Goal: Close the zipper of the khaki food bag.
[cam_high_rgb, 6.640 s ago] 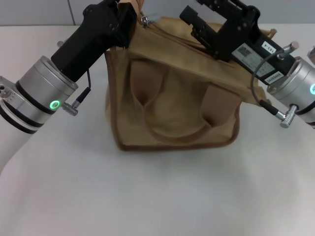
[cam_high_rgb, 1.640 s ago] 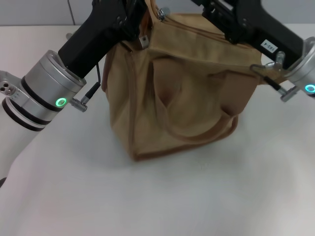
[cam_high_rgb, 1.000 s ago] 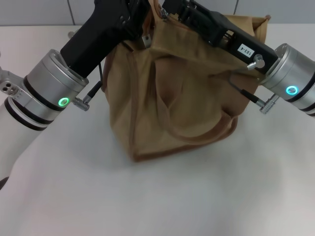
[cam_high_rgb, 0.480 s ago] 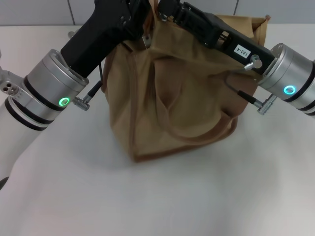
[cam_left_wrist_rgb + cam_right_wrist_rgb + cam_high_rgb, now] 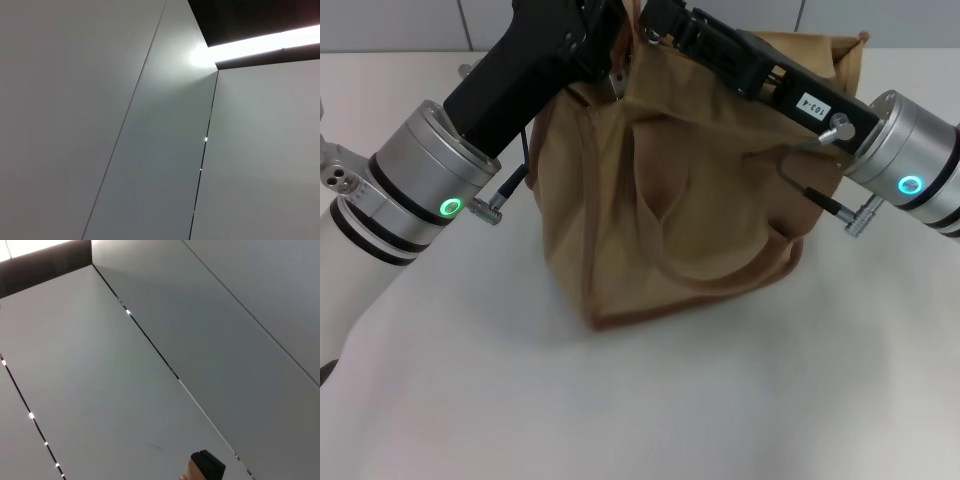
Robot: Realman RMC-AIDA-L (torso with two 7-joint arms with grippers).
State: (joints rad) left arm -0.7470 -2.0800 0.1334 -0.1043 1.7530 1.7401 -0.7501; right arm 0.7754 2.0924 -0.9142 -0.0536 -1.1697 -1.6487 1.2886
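Note:
The khaki food bag (image 5: 700,200) stands in the middle of the white table, its left top corner pulled up. My left gripper (image 5: 612,35) is at that corner and is shut on the bag's fabric. My right gripper (image 5: 658,14) reaches across the bag's top to the same left end, close beside the left gripper. The zipper's run is hidden under my right arm. A small silver metal piece (image 5: 616,84) hangs just below the left gripper; I cannot tell whether it is the slider. The right wrist view shows a black tip (image 5: 207,466) against ceiling panels.
The white table (image 5: 650,400) spreads around the bag. The bag's looped handle hangs down its front face. The left wrist view shows only ceiling panels (image 5: 150,150).
Over the earlier frames the bag was lifted and turned at its left corner, and my right gripper moved a little along the bag's top towards the left end. In the last half second nothing moves.

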